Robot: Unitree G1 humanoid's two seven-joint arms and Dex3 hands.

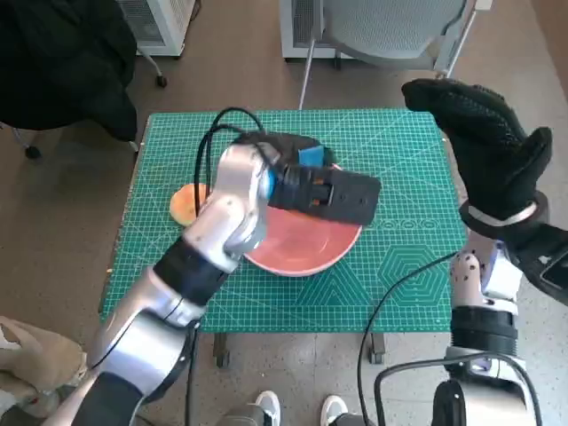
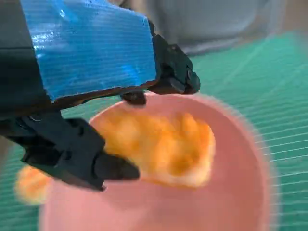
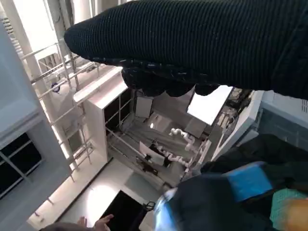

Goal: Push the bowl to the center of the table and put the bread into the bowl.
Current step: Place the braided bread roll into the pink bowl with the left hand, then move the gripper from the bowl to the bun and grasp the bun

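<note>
The pink bowl [image 1: 306, 251] sits near the middle of the green mat, and my left hand [image 1: 330, 193] hovers over it. In the left wrist view a golden piece of bread [image 2: 166, 149] lies inside the bowl [image 2: 240, 192], blurred like the bowl itself, under the spread black fingers [image 2: 173, 72], which hold nothing. A second orange piece [image 1: 184, 205] rests on the mat left of the bowl, also visible as an orange piece [image 2: 29, 185] in the left wrist view. My gloved right hand [image 1: 491, 146] is raised off the table's right edge, empty, fingers extended.
The green cutting mat [image 1: 399, 293] covers the small table. A chair [image 1: 390, 27] stands behind the table's far edge and a dark garment [image 1: 62, 62] lies at the far left. The right wrist view looks out into the room, with a person's hand [image 3: 96, 222] at its edge.
</note>
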